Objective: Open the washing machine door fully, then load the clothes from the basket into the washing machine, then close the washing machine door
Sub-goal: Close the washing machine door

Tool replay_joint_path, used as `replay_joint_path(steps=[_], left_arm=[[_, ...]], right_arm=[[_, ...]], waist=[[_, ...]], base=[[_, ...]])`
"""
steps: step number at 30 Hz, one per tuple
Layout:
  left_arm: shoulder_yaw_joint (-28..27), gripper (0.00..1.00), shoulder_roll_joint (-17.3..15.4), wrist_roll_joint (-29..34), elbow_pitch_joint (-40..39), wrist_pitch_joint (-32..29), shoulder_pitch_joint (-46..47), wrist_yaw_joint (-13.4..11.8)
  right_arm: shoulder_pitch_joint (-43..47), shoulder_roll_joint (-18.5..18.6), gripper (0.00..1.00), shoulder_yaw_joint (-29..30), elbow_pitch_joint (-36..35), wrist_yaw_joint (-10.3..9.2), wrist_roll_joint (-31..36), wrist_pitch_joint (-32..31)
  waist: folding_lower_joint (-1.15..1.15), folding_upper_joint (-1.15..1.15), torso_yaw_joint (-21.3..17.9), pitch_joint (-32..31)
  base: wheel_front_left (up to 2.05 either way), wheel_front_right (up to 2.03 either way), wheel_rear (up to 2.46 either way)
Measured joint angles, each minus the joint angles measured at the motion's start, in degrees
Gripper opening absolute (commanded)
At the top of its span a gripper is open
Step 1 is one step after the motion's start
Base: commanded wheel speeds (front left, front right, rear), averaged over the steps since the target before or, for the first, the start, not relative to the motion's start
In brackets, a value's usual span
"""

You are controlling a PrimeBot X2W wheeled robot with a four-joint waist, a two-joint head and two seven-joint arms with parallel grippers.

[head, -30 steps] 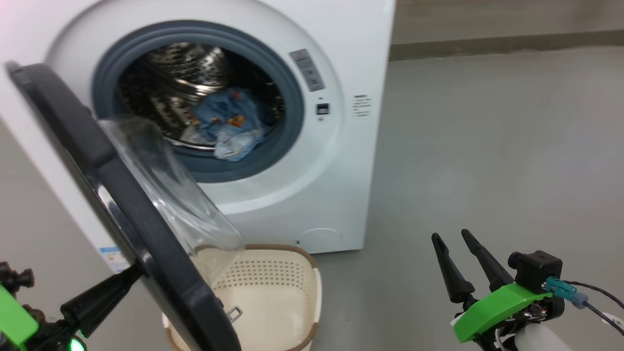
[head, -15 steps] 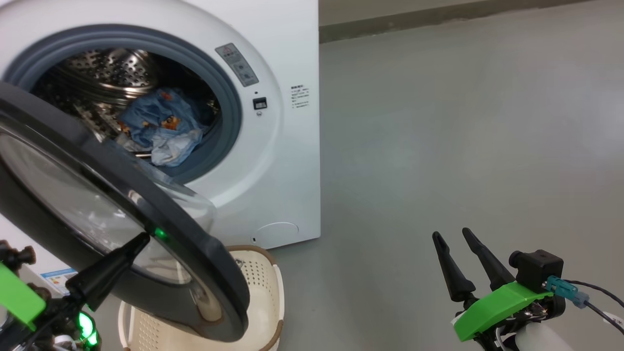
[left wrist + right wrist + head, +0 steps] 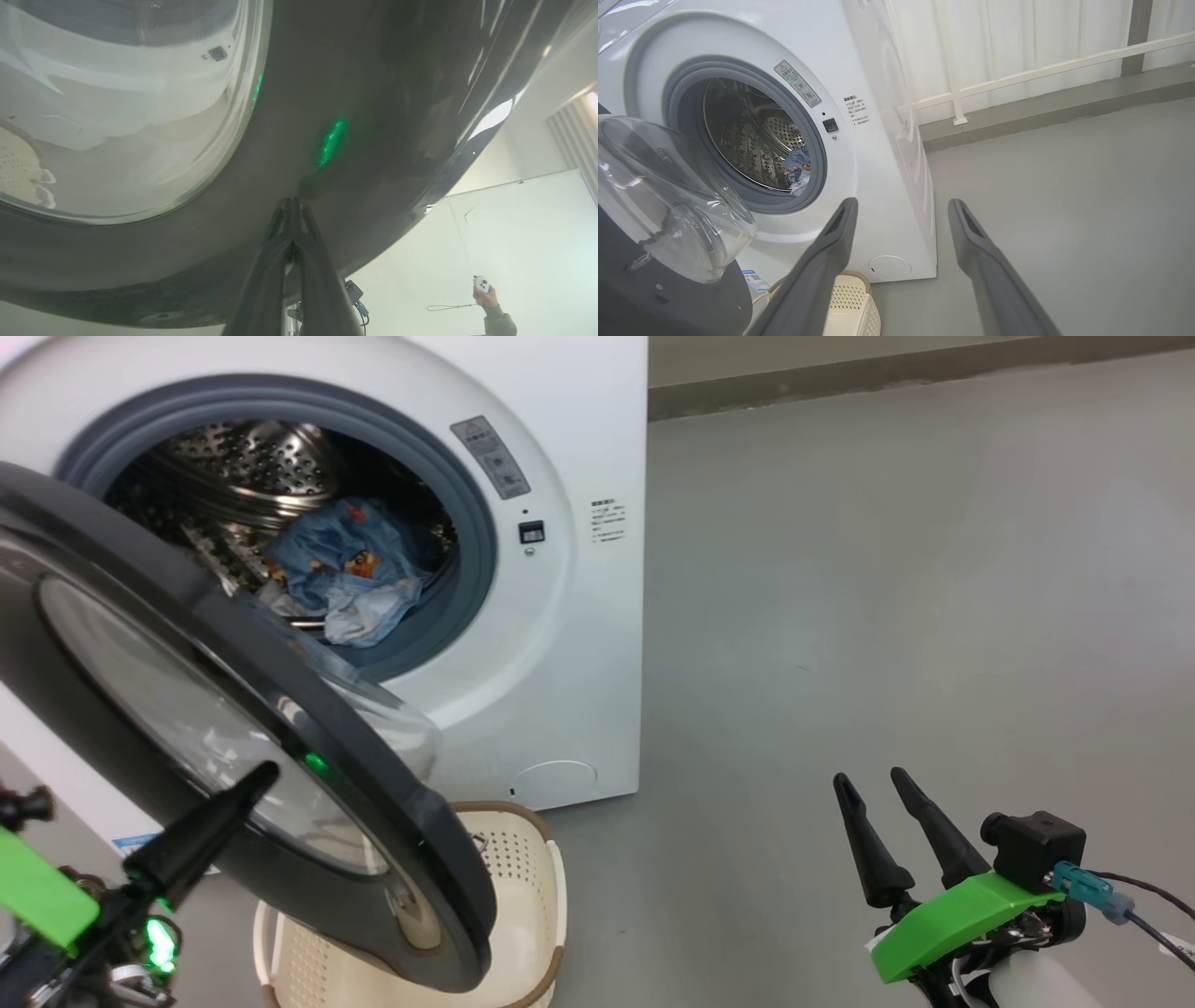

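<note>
Two long dark fingers of our left gripper [image 3: 292,207] are pressed together with nothing between them, and their tips rest against the wide glossy black rim of the washing machine door [image 3: 187,709]. That round door stands partly swung out. Its bulging clear glass bowl faces the opening, and its lower edge hangs over the basket [image 3: 518,859]. Behind it we see the white boxy washing machine [image 3: 560,663], with a grey rubber gasket [image 3: 471,579] ringing a perforated steel drum [image 3: 243,476]. The clothes [image 3: 350,569] lie crumpled in the bottom of the drum, light-blue fabric with orange-brown prints and a pale fold. The basket sits on the floor just in front of the machine. It is cream plastic with a brown rim, and what we see of its inside is dotted wall. Smooth grey floor [image 3: 887,569] spreads wide to the machine's right. Our right gripper [image 3: 870,779] hangs over it, fingers spread apart and holding nothing, well apart from the machine.
</note>
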State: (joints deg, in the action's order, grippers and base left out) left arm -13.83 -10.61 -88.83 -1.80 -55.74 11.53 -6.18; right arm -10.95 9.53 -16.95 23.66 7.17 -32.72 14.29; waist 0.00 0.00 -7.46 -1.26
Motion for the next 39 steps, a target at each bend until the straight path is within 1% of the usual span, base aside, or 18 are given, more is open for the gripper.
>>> replay_joint_path(steps=[1,2,3,4,10,12,15,18,20,23,27,30,35,39], left_arm=[[0.01,0.11,-0.66,0.96,-0.03,0.55,-0.02,0.86],[-0.03,0.42,-1.19,2.03,-0.12,1.18,-0.02,1.78],[-0.05,0.83,-1.54,3.25,-0.21,1.98,-0.05,2.71],[0.00,1.00,-1.81,4.27,-0.24,2.66,-0.06,3.68],[-0.15,1.00,-2.87,11.99,-0.38,9.12,-1.15,8.66],[0.09,1.00,-3.22,16.25,-0.35,12.09,-2.85,10.31],[0.67,1.00,-3.99,23.30,-0.18,18.11,-5.50,11.91],[1.48,1.00,-4.10,29.83,0.03,25.26,-6.98,12.76],[2.88,1.00,-4.38,35.06,0.24,30.22,-8.17,12.82],[4.98,1.00,-4.22,39.76,1.00,36.80,-9.79,13.21],[7.13,1.00,-2.12,42.35,2.45,44.76,-10.84,13.27],[8.04,1.00,-2.22,47.17,4.37,50.49,-11.58,13.28],[9.70,1.00,-1.93,53.01,8.09,56.69,-12.15,13.08],[10.74,1.00,-1.93,57.27,10.03,60.41,-12.15,11.70]], right_arm=[[0.00,0.01,1.00,0.18,0.00,0.00,0.00,0.00],[0.00,0.08,1.00,0.26,0.00,0.00,0.00,0.00],[0.00,0.10,1.00,0.30,-0.01,0.00,0.00,0.00],[0.00,0.11,1.00,0.33,-0.02,0.00,0.00,0.00],[0.00,0.24,1.00,0.51,-0.20,0.00,0.01,0.00],[0.00,0.33,1.00,0.52,-0.27,0.00,0.01,0.00],[0.00,0.51,1.00,0.51,-0.43,0.00,0.01,0.00],[0.00,0.86,1.00,0.52,-0.58,0.00,0.01,0.00],[0.00,1.12,1.00,0.53,-0.65,0.00,0.01,0.00],[0.00,1.30,1.00,0.56,-0.75,0.00,0.01,0.00],[0.00,1.45,1.00,0.56,-0.78,0.00,0.01,0.00],[0.00,1.69,1.00,0.52,-0.78,0.00,0.02,0.00],[0.00,2.02,1.00,0.43,-0.78,0.00,0.01,0.00],[-0.01,2.12,1.00,0.23,-0.78,0.00,0.01,0.00]], waist=[[0.00,0.00,0.30,-0.06],[0.00,0.00,0.58,-0.12],[0.00,0.00,0.87,-0.20],[0.00,0.00,1.15,-0.26],[0.00,0.00,2.33,-0.68],[0.00,0.00,2.48,-0.76],[0.00,0.00,2.46,-0.77],[0.00,0.00,2.32,-0.84],[0.00,0.00,2.19,-0.90],[0.00,0.00,2.12,-1.00],[0.00,0.00,2.13,-1.16],[0.00,0.00,2.09,-1.18],[0.00,0.00,1.97,-1.25],[0.00,0.00,1.69,-1.31]], base=[[0.00,0.00,0.00],[0.00,0.00,0.00],[0.00,0.00,0.00],[0.00,0.00,0.00],[0.00,0.00,0.00],[0.00,0.00,0.00],[0.00,0.00,0.00],[0.00,0.00,0.00],[0.00,0.00,0.00],[0.00,0.00,0.00],[0.00,0.00,0.00],[0.00,0.00,0.00],[0.00,0.00,0.00],[0.00,0.00,0.00]])
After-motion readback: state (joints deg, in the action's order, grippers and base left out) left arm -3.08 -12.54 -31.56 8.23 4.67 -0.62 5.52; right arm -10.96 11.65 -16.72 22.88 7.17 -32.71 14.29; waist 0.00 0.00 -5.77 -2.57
